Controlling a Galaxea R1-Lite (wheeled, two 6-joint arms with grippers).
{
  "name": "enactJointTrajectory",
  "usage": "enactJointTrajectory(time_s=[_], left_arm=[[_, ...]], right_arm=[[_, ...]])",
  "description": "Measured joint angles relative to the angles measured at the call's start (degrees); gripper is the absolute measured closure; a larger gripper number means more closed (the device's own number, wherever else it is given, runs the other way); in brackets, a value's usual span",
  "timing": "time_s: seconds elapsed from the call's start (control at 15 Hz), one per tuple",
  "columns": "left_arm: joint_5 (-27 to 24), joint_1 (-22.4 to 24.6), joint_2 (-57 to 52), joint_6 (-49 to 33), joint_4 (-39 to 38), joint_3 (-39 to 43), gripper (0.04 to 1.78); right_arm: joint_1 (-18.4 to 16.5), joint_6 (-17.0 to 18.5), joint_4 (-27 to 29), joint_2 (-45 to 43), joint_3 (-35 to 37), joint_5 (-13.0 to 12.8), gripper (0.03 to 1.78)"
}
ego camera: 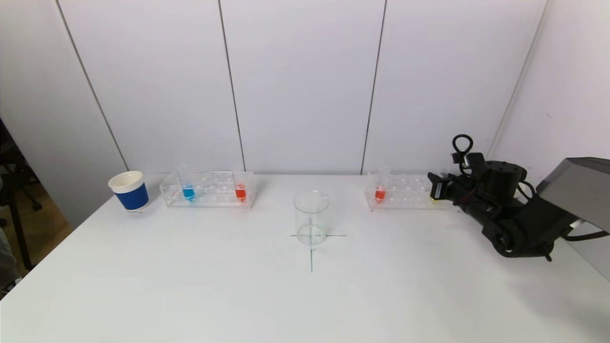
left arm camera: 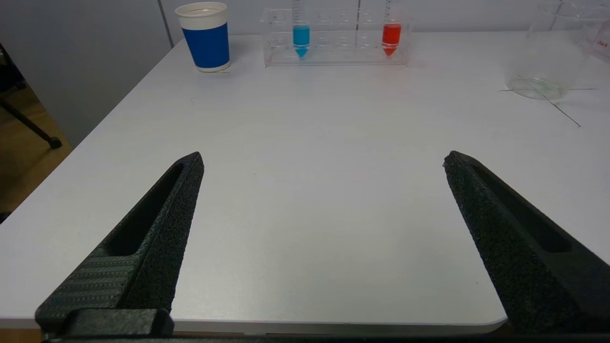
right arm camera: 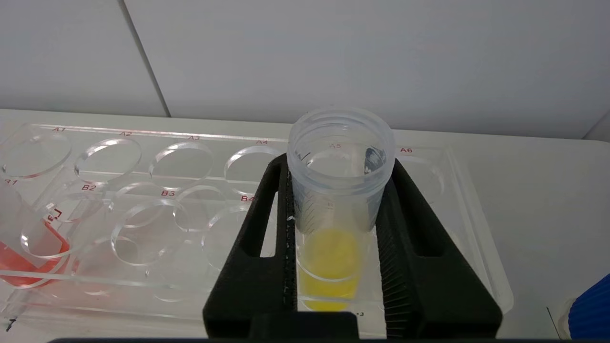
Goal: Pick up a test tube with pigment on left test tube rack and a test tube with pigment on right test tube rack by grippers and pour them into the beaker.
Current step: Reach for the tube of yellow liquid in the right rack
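Beaker [ego camera: 311, 217] sits between two racks (cup [ego camera: 129, 190] leftmost).

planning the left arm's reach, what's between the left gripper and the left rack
Only bare table in the left wrist view: the open left gripper faces the left rack.

White table [ego camera: 190, 286] carries blue cup [ego camera: 129, 191], left rack [ego camera: 209, 190], beaker [ego camera: 311, 218], right rack [ego camera: 405, 192].

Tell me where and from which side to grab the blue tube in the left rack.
Take the blue tube by its clear upper part, above the rack, probably coming from the front. It stands upright with pigment only at its pointed bottom, and the red tube stands well apart. The left claw is open.
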Motion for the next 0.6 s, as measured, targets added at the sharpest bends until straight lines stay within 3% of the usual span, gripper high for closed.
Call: enactJointTrajectory(time_s=[0.6], left_arm=[[0.0, 0.0, 0.0, 0.0, 0.0, 0.0, 0.06]], right_arm=[[0.1, -0.1, 0.0, 0.0, 0.1, 0.0, 1.31]])
